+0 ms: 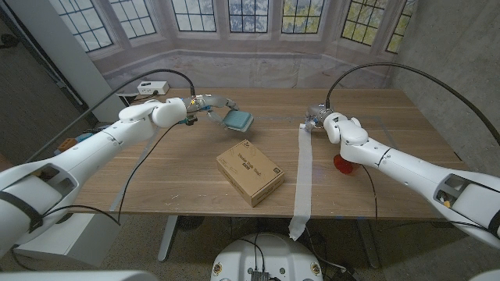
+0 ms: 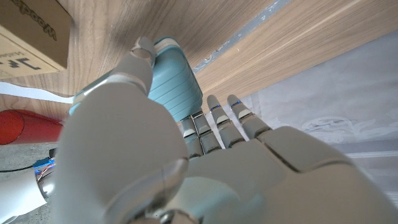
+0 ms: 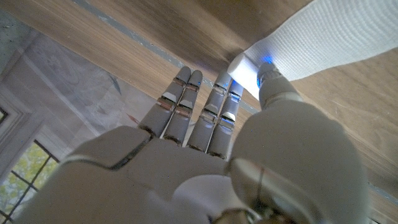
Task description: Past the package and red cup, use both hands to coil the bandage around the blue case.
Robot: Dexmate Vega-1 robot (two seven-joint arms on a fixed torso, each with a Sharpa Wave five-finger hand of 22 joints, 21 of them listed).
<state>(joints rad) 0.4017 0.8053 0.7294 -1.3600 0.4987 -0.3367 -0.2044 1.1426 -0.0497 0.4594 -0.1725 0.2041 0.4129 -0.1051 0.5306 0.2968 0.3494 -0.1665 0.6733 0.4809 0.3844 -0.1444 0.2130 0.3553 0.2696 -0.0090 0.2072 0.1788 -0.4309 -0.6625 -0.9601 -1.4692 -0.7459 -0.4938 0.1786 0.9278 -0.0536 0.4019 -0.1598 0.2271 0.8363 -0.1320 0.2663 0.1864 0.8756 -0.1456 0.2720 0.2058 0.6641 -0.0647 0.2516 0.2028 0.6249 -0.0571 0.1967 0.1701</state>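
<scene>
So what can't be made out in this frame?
- Red cup: head view, mostly behind the right arm.
- Bandage: its far end sits under the right hand; its near end hangs past the table edge.
- Blue case: left wrist view, the left hand covers part of it.
- Package: label print too small.

On the wooden table (image 1: 156, 187), the brown cardboard package (image 1: 250, 172) lies at the middle. Behind it to the left is the light blue ribbed case (image 1: 237, 119). The long white bandage strip (image 1: 302, 183) runs right of the package, with the red cup (image 1: 342, 164) further right.
</scene>
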